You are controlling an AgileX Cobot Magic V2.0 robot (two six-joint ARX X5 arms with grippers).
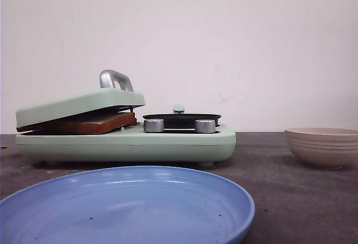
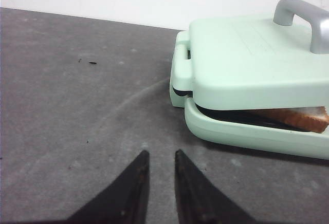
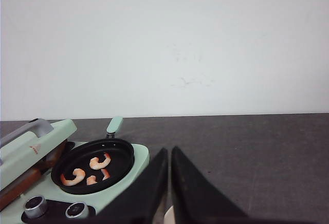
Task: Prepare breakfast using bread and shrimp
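Front view: the breakfast maker [image 1: 126, 140] sits on the worktop [image 1: 279, 188]. Its lid [image 1: 78, 105] rests propped on the bread [image 1: 92, 123], likely to toast it. A blue plate [image 1: 126, 205] waits at six o'clock, a beige bowl [image 1: 323, 146] at three.

Left wrist view: the left hand [image 2: 159, 158] hovers over bare worktop, fingers slightly parted, holding nothing; the bread's crust shows under the lid at three o'clock.

Right wrist view: the right hand [image 3: 168, 154] is nearly pressed together, empty. Shrimp [image 3: 87, 170] lie in the small black pan [image 3: 93, 165] at eight o'clock, seemingly cooking.
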